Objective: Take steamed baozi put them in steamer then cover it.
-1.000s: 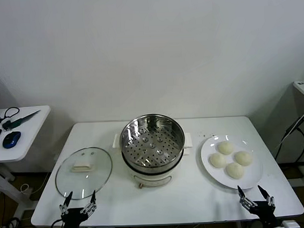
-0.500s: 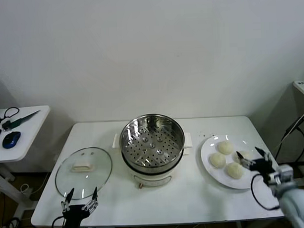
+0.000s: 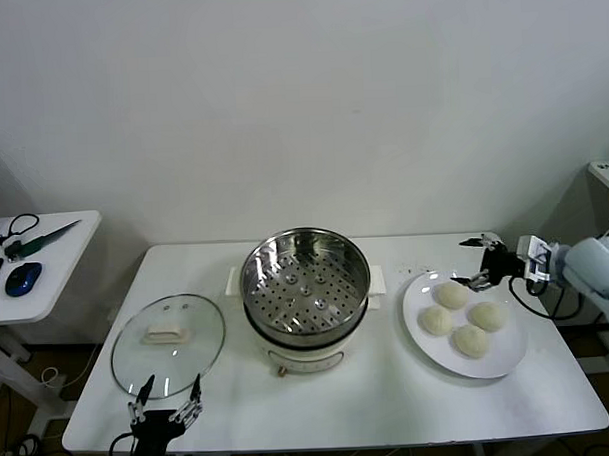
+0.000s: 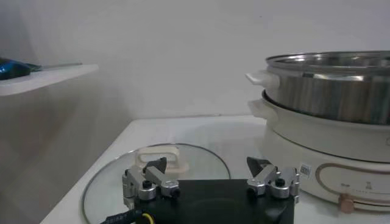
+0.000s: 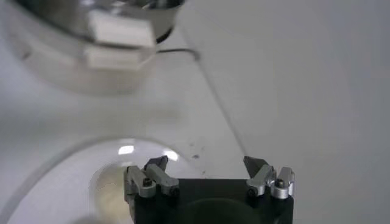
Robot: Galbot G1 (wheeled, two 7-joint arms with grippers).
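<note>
My right gripper (image 3: 478, 261), jaws apart and holding nothing, hangs over the far edge of the white plate (image 3: 509, 359), just beside the farthest of the steamed baozi (image 3: 451, 295) and not touching it; my left gripper (image 3: 168, 406), jaws likewise apart and empty, is parked at the near edge of the table (image 3: 390, 395), just in front of the cover (image 3: 169, 345); in my judgement the task stands at its very beginning, with no bun yet lifted; all four steamed baozi lie on the plate, at the right side of the table, close together in a loose cluster; the steamer (image 3: 306, 285) stands at the table's centre atop its cream-white pot base (image 3: 307, 356), and its perforated floor is bare, with nothing inside it; the cover lies flat on the table to the left of the steamer, handle up, near it but apart; what remains, as I judge it, is the whole sequence: four transfers from plate to steamer, then the cover set on its rim; a side table (image 3: 41, 267) at the far left carries a computer mouse (image 3: 22, 279) and cables, which play no part
</note>
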